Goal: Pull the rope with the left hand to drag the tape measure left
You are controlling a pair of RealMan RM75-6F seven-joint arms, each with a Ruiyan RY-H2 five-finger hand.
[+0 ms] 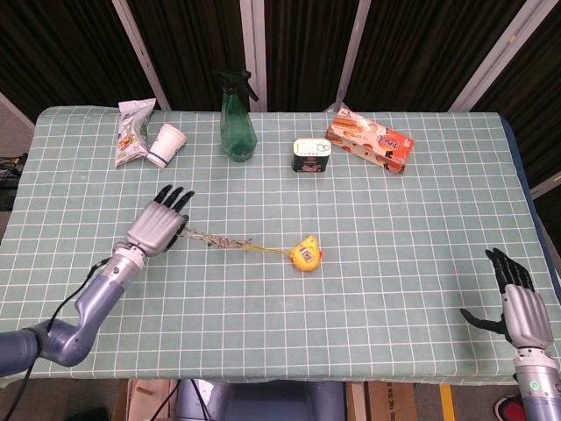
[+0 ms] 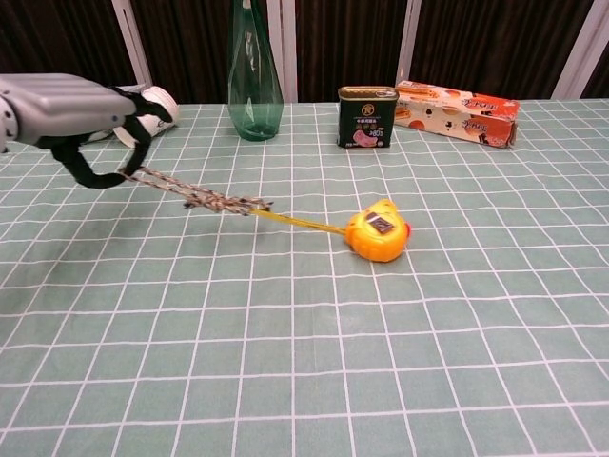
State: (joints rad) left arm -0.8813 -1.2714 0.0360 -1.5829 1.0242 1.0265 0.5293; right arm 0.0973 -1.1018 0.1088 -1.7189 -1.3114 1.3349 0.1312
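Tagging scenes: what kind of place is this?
Probably a lab test bench: a table under a green grid cloth, dark curtains behind, and assorted props like a spray bottle and can.

Open cloth: we record bare table (image 1: pixel 394 263) across the whole near half, right of the tape measure (image 1: pixel 306 253) through to our right hand (image 1: pixel 517 307) at the corner.

Mid-left: rope (image 1: pixel 215 239) strung from our left hand (image 1: pixel 158 226) to the measure bars that strip.

Far edge, lined up: snack bag (image 1: pixel 131 132), paper cup (image 1: pixel 166 144), spray bottle (image 1: pixel 237 118), tin (image 1: pixel 311 154), carton (image 1: pixel 370 140).
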